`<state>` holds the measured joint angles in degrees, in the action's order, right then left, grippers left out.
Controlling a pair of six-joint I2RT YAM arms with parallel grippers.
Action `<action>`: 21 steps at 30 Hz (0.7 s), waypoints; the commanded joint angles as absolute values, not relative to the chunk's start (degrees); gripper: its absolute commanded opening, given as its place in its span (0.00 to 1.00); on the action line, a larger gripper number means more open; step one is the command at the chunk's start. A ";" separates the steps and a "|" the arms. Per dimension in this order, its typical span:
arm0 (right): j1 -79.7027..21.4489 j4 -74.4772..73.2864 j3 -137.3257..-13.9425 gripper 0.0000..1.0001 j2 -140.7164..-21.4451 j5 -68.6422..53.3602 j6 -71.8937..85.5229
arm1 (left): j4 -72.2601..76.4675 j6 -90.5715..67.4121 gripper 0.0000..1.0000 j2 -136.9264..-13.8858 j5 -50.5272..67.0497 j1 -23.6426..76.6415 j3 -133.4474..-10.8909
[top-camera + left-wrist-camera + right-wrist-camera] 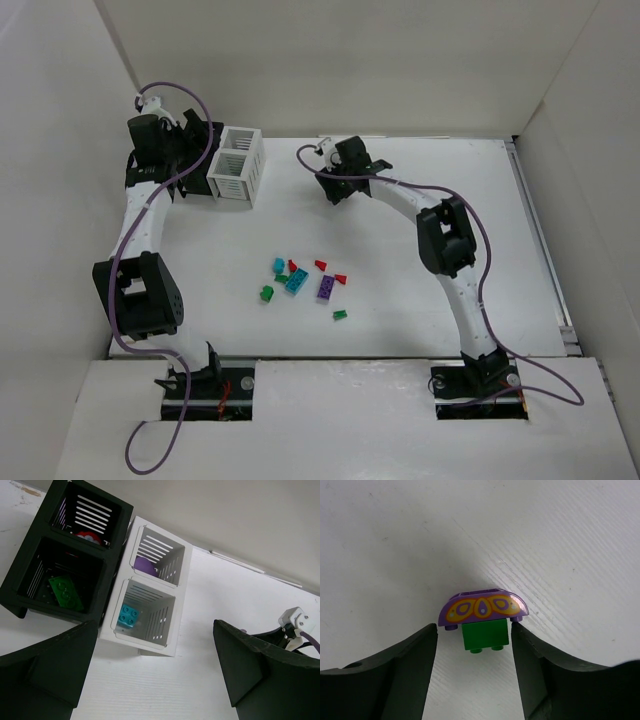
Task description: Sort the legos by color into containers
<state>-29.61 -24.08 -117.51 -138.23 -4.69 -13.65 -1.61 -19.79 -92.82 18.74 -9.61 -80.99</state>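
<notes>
Several loose legos [296, 282] in teal, red, green and purple lie mid-table. The black container [30, 587] holds a green brick [65, 593] and a red piece [89, 536]. The white container [150, 647] [237, 165] beside it holds a teal brick [128, 615] and a purple piece [145, 565]. My left gripper [155, 630] [190, 150] is open and empty above the containers. My right gripper [474, 630] [335, 182] is open at the back of the table. A purple arch with an orange pattern [482, 606], joined to a green brick [485, 635], lies at its fingertips.
White walls enclose the table on the left, back and right. The right arm's wrist and cable [295, 625] show at the edge of the left wrist view. A metal rail [540, 250] runs along the table's right edge.
</notes>
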 commanded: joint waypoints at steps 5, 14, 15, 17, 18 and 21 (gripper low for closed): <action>-29.62 -24.96 -119.18 0.66 -139.13 -7.45 -13.96 | -0.70 -18.54 1.00 -90.79 18.11 -9.67 -81.04; -29.09 -25.58 -117.42 0.72 -138.52 -10.01 -16.78 | -1.23 -18.02 1.00 -91.32 19.42 -9.67 -81.56; -29.09 -26.53 -117.42 0.72 -138.52 -10.02 -17.48 | -1.23 -18.02 1.00 -91.32 19.42 -9.67 -81.56; -29.09 -27.94 -118.04 0.72 -138.52 -8.62 -18.27 | -1.23 -18.02 1.00 -91.85 19.95 -9.67 -81.56; -29.09 -27.95 -118.04 0.70 -138.52 -7.74 -18.28 | -1.23 -18.02 1.00 -91.85 19.95 -9.67 -81.56; -29.09 -28.73 -119.44 0.61 -139.12 -6.24 -18.28 | -1.23 -18.02 1.00 -91.85 20.47 -9.67 -81.56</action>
<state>-29.32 -27.42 -117.32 -138.39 -7.33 -16.88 -2.46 -18.87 -92.82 19.16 -9.61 -80.99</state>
